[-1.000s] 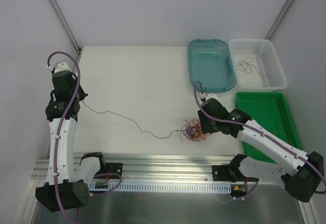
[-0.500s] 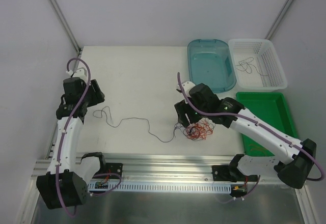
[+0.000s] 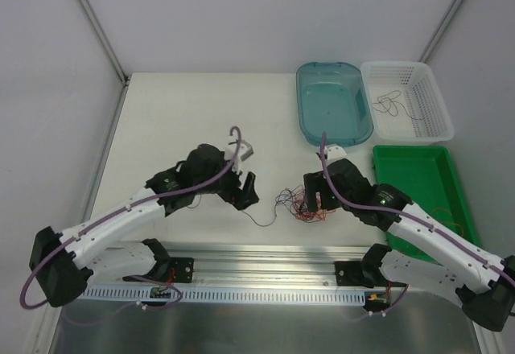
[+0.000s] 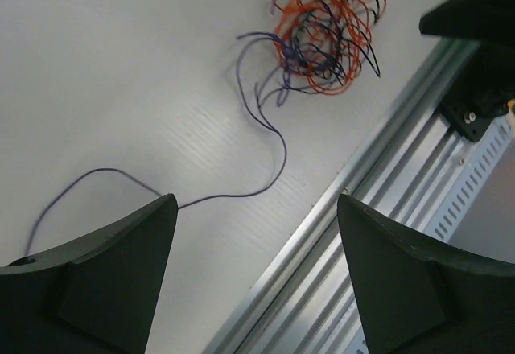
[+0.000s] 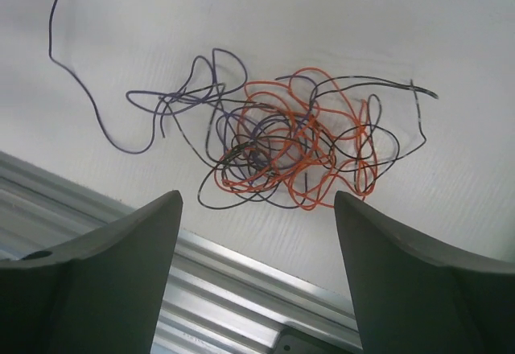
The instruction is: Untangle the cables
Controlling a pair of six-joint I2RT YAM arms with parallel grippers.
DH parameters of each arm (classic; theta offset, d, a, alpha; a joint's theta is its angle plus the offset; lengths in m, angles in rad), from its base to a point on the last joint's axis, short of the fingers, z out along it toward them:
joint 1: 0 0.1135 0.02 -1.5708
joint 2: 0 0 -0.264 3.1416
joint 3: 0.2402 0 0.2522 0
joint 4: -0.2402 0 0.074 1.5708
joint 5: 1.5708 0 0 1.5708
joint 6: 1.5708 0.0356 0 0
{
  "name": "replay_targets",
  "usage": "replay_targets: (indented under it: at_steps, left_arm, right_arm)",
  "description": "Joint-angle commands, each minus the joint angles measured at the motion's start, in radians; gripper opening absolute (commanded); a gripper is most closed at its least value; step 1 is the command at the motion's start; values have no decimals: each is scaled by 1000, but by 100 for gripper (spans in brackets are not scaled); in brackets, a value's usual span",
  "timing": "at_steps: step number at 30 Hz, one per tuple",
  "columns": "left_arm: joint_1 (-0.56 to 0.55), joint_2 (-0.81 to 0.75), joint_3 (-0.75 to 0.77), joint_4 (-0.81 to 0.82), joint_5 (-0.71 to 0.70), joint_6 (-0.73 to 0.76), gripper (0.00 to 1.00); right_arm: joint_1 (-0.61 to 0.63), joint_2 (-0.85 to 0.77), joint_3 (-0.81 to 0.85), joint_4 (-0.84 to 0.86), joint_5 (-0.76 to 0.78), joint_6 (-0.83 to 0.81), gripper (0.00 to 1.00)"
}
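The cables [image 3: 307, 203] lie bunched on the worktop [image 3: 185, 113] near its front edge, between the two arms and just short of the aluminium rail [image 3: 241, 251]. From above they are only a reddish scribble, partly covered by the right gripper [image 3: 316, 196]. The right wrist view shows the cables [image 5: 298, 141] more plainly as overlapping orange, black and purple loops, too interwoven to follow any one strand through. The right gripper [image 5: 256, 201] hangs over them with its fingers spread wide and nothing between them. A purple strand [image 4: 285, 161] runs out of the bunch toward the left gripper [image 3: 248, 191], which is likewise released, the jaws wide apart in its own wrist view. There the strand passes behind one dark finger [image 4: 105, 281], reappears, and goes out of sight behind that finger again, so whether they touch cannot be told. A thin dark wire [image 3: 392, 101] lies in the white basket [image 3: 407, 65], its colour too faint to make out.
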Motion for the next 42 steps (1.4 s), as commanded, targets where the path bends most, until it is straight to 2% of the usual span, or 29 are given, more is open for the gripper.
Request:
replay_targets:
  at_steps: [1,5,9,12,17,26,27,29,30,33,42]
  left_arm:
    - [-185,139,-36,104,-111,-23,81]
    - [-291,301,-25,196,-167,-62,74]
    - [-339,436,36,220,-243,-116,68]
    - [-360,482,38,236,-302,-219,62]
    - [-405,537,16,321,-403,-273,54]
    - [-433,648,26,389,-397,-310,44]
    - [-434,658,23,391,-397,-314,37]
    - [-434,657,18,391,-397,-322,28]
    - [-434,651,12,391,-397,-323,16]
    - [-434,616,1,392,-398,-322,0]
    - [-433,478,-24,362,-319,-323,0]
  right_arm:
    - [-20,-91,-30,5,122,108,83]
    - [-26,-178,-59,-3,151,136,86]
    - [-27,-209,-80,-1,156,151,88]
    - [-27,-218,-95,3,143,160,88]
    - [-27,-220,-126,37,125,167,88]
    - [-29,-191,-135,69,108,167,88]
    - [-29,-187,-137,72,106,168,88]
    - [-27,-180,-146,91,94,170,88]
    - [-27,-169,-148,100,88,173,88]
    - [-29,-128,-158,144,32,174,89]
    - [-30,64,-184,313,-111,219,94]
